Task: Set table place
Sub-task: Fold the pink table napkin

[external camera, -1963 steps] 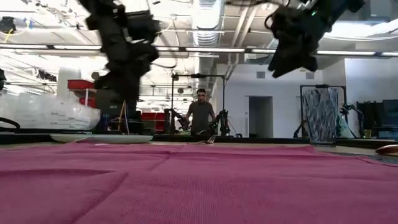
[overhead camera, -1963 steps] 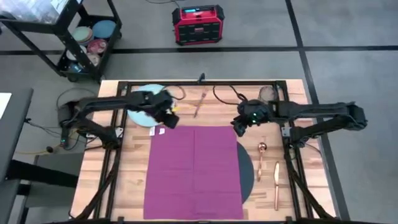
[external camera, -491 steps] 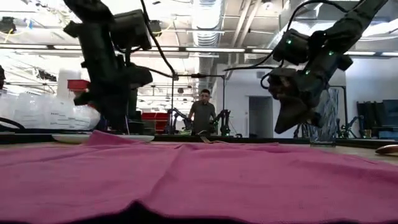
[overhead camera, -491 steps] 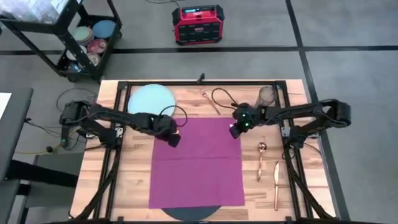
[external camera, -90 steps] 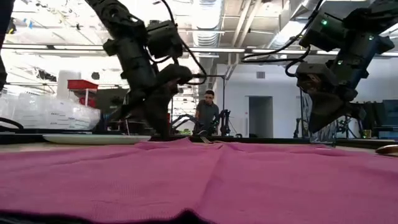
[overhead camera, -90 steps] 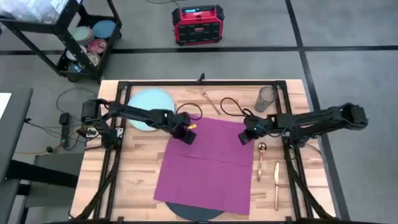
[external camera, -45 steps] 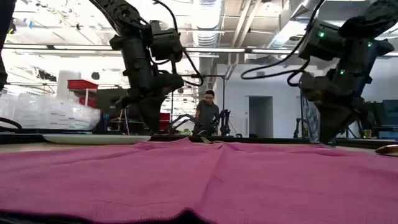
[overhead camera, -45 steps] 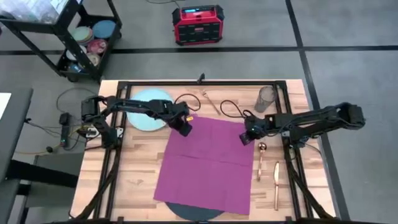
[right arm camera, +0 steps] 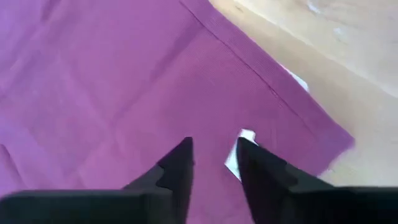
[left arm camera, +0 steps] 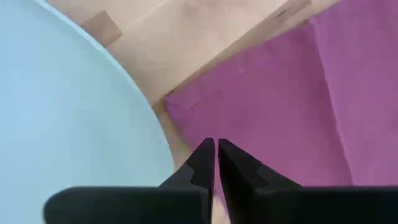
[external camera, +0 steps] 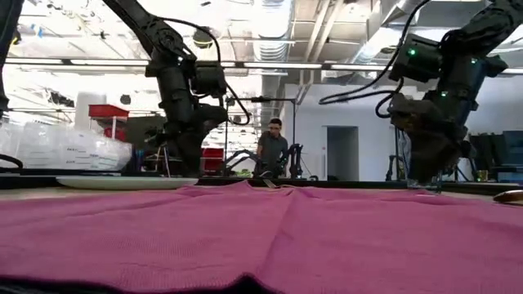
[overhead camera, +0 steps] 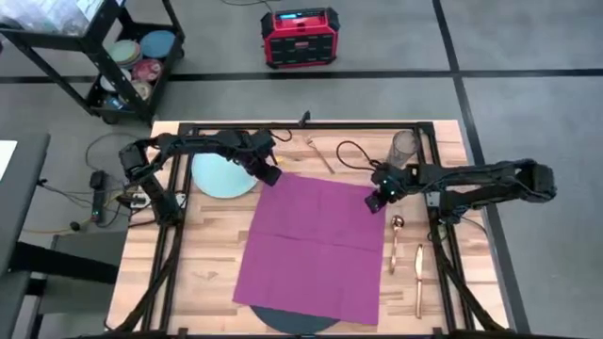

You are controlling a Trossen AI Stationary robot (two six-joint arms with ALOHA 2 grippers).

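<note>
The magenta napkin (overhead camera: 311, 245) lies spread flat on the table (overhead camera: 203, 254). Its near edge covers part of the dark mat (overhead camera: 287, 323). The pale blue plate (overhead camera: 219, 175) sits beside the napkin's far-left corner (left arm camera: 180, 106). My left gripper (left arm camera: 216, 149) is shut and stands over that corner, next to the plate's rim. My right gripper (right arm camera: 214, 149) is open over the napkin close to its far-right corner (right arm camera: 336, 140). A small white tag (right arm camera: 245, 135) shows between its fingers. A fork (overhead camera: 318, 153), the glass tumbler (overhead camera: 403, 146), a spoon (overhead camera: 396, 240) and a knife (overhead camera: 418, 278) lie apart. My left gripper points down at the napkin's far-left corner with shut fingers. The cloth there lies flat, and I cannot tell whether the tips touch it. My right gripper's open fingers stand down over the flat cloth near the far-right corner, and I cannot tell whether they touch it.
A black cart (overhead camera: 104, 56) with dishes stands beyond the table's far-left corner, and a red box (overhead camera: 300, 36) sits on the floor behind the table. Cables (overhead camera: 353, 155) loop from my arms above the far part of the table. Bare wood shows left of the napkin.
My left gripper has moved toward the table's far-left, from over the napkin out to its far-left corner beside the plate. The napkin stays spread out in the same place.
</note>
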